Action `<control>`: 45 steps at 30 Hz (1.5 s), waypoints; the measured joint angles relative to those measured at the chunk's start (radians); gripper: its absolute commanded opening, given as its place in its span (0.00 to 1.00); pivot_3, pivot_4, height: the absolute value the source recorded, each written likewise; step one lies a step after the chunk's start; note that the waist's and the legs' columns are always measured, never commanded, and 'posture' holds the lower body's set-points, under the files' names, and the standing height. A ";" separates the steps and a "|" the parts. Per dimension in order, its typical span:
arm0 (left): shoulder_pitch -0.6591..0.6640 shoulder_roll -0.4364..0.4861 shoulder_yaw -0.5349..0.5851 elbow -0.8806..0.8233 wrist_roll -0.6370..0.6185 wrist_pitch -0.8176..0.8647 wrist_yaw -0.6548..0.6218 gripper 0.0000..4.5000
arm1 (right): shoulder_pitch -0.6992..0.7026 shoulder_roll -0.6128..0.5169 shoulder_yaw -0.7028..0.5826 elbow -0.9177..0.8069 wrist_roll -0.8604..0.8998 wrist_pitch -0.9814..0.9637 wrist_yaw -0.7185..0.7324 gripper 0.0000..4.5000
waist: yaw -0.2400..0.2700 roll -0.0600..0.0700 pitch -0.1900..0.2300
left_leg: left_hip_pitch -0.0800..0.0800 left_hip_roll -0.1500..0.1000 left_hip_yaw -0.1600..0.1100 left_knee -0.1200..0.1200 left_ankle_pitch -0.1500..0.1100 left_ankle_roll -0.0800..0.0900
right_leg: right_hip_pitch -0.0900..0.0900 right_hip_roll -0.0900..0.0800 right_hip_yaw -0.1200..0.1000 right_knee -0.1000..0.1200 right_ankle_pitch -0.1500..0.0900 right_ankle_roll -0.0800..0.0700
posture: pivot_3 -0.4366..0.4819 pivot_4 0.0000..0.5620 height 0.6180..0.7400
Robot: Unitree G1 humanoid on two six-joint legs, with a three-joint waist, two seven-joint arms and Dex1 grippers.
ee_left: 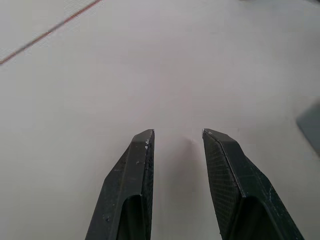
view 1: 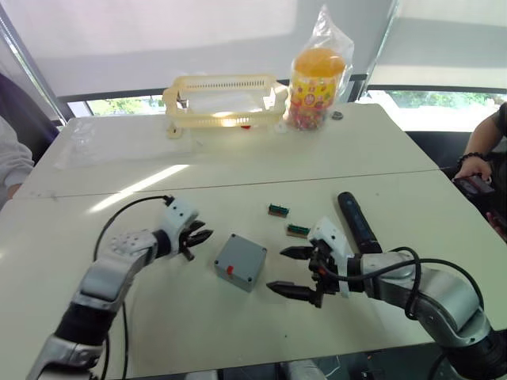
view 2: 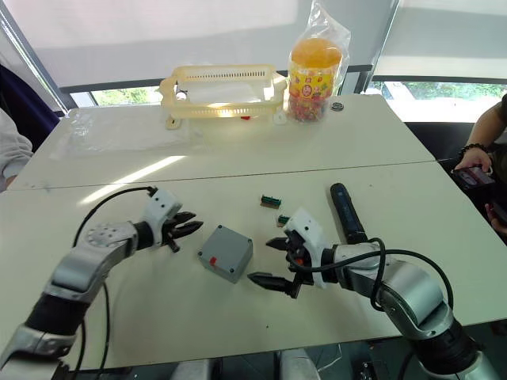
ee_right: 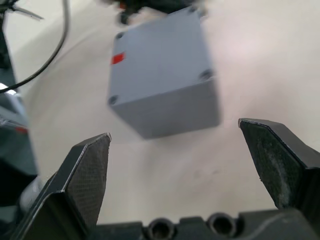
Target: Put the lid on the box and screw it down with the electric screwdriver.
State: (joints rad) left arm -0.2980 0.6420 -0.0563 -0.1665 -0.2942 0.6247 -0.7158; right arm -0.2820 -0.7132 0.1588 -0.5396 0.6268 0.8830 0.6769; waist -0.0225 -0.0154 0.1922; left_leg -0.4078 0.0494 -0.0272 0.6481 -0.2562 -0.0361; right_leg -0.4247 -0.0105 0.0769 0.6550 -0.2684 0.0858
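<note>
Nearest the robot, the right gripper (view 1: pixel 291 271) hovers low over the white table (view 1: pixel 412 150), fingers spread wide and holding nothing, aimed at the box (view 1: pixel 240 261) just beside it. The box sits on the table with the lid (ee_right: pixel 161 56) on top, a screw hole at each corner, and a small red mark on the side facing the robot. On the box's other side, the left gripper (view 1: pixel 196 240) rests close to the table, fingers parted a little and holding nothing, near the box but not touching it. Just beyond the right gripper the electric screwdriver (view 1: pixel 357 222) lies flat on the table, with two small green blocks (view 1: pixel 278 210) beside it. At the far edge stand a cream plastic basket (view 1: pixel 224 101) and a bagged orange jar (view 1: pixel 317 76).
</note>
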 measured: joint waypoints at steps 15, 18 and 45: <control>0.310 0.135 0.088 -0.332 -0.216 0.135 -0.138 0.34 | -0.085 0.047 0.120 0.283 -0.213 -0.374 0.293 1.00 | 0.007 0.000 0.000 | 0.000 0.000 0.000 0.002 0.000 0.000 | 0.000 0.000 0.000 0.000 0.000 0.000 | 0.48 0.27 1.00; 0.254 0.090 0.032 -0.322 -0.192 0.132 -0.101 0.34 | -0.106 0.068 0.145 0.326 -0.236 -0.411 0.333 1.00 | 0.008 0.000 0.000 | 0.000 0.000 0.000 0.002 0.000 0.000 | 0.001 0.000 0.000 0.000 0.000 0.000 | 0.48 0.27 1.00; 0.056 -0.048 -0.050 -0.085 -0.001 -0.027 -0.020 0.34 | 0.024 0.102 0.113 0.139 -0.212 -0.259 0.250 1.00 | 0.007 0.000 0.000 | 0.000 0.000 0.000 0.002 0.000 0.000 | 0.001 0.000 0.000 0.002 0.000 0.000 | 0.48 0.27 1.00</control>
State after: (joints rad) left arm -0.2422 0.5943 -0.1058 -0.2520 -0.2952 0.5978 -0.7357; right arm -0.2576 -0.6107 0.2720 -0.4008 0.4152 0.6244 0.9271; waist -0.0150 -0.0152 0.1919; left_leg -0.4076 0.0490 -0.0271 0.6506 -0.2561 -0.0363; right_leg -0.4241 -0.0108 0.0767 0.6573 -0.2684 0.0858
